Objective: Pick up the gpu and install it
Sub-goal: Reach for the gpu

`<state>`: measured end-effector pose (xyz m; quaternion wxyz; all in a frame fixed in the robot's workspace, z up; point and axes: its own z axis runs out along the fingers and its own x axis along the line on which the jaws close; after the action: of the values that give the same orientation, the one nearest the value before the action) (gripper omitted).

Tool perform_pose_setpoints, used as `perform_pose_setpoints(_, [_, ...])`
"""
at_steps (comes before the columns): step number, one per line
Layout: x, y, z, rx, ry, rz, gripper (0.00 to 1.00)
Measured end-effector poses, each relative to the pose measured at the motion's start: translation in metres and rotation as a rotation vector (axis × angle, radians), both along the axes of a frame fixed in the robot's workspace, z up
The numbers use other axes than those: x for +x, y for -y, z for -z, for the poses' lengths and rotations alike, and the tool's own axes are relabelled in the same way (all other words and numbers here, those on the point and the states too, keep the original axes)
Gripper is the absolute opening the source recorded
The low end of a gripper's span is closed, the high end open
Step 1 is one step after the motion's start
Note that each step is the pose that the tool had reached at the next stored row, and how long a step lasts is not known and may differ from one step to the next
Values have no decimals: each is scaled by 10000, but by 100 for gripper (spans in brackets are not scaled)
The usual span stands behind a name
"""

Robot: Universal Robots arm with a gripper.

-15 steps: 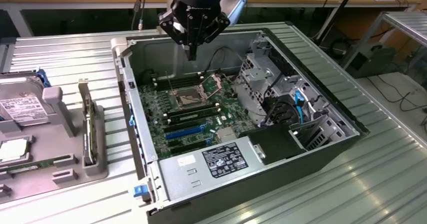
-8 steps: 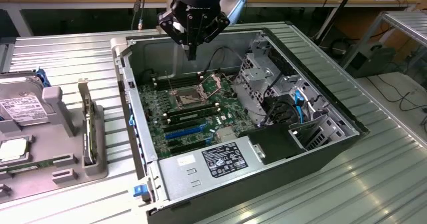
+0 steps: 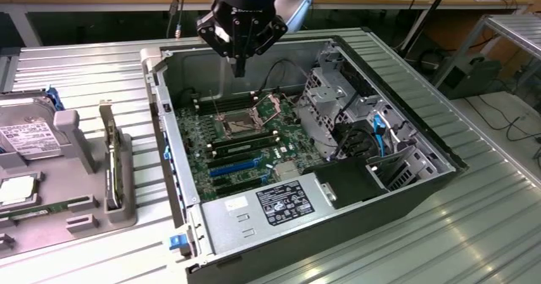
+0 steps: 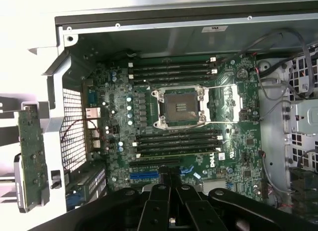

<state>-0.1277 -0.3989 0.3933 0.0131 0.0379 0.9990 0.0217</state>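
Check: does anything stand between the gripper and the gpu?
Yes, the case's side wall. The shut gripper hangs over the open case's motherboard, while the gpu stands on edge in the grey holder outside it, on the exterior view's left. Nothing else visible lies between them.

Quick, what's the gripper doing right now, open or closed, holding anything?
Gripper: closed, with nothing held between its fingers, hanging over the open computer case.
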Motion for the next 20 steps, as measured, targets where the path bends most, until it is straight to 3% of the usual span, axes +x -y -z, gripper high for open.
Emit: perform_pose_setpoints(20, [-82,0,0,0,0,0,11])
